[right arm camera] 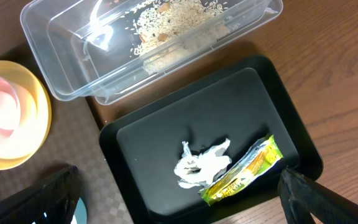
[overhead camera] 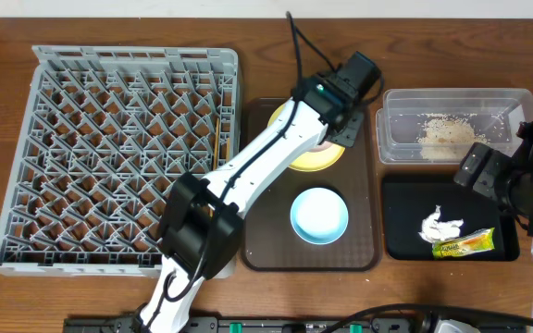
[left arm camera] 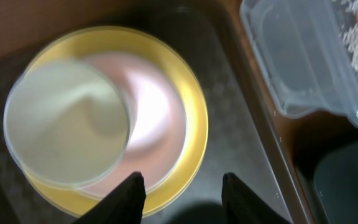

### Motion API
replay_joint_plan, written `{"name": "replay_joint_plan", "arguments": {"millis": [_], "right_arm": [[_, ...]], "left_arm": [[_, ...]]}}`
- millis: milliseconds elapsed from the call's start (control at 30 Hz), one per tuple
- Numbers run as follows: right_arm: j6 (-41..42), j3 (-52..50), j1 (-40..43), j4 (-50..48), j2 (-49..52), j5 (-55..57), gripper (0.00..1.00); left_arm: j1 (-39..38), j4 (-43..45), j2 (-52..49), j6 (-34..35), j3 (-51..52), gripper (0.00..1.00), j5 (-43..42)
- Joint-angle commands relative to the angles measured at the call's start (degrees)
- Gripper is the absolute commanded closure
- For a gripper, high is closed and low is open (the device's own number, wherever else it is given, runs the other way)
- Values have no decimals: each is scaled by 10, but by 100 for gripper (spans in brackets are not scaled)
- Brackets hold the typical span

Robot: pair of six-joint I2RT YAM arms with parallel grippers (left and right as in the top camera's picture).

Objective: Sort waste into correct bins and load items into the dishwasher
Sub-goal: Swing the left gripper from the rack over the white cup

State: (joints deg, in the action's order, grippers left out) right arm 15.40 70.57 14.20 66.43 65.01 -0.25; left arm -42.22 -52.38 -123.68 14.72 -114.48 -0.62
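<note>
1. A brown wooden bench (overhead camera: 266, 55) with visible grain fills nearly the whole view.
2. Beyond the bench's far edge runs a pale strip (overhead camera: 109, 6), wall or floor unclear.
3. Light falls evenly on the bench.

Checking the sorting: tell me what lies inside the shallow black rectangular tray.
A crumpled white tissue and a yellow-green snack wrapper lie in the black tray, side by side; anything under them is covered.

White bowl (left arm camera: 67, 124) on yellow plate (left arm camera: 194, 124), clear tub (left arm camera: 303, 68) beside, hand (left arm camera: 182, 190) spread below
</note>
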Motion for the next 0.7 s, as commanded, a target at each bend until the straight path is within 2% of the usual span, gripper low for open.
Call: {"name": "replay_joint_plan", "arguments": {"millis": [0, 133, 567, 667], "right_arm": [[0, 7, 5, 1, -2, 0, 1], [0, 7, 5, 1, -2, 0, 1], [0, 7, 5, 1, -2, 0, 1], [0, 7, 5, 1, -2, 0, 1]], "left_arm": [[-1, 21, -19, -44, -6, 58, 56], [-1, 28, -34, -44, -5, 61, 115], [-1, 38, -65, -44, 0, 62, 118], [-1, 38, -71, -44, 0, 66, 118]]}}
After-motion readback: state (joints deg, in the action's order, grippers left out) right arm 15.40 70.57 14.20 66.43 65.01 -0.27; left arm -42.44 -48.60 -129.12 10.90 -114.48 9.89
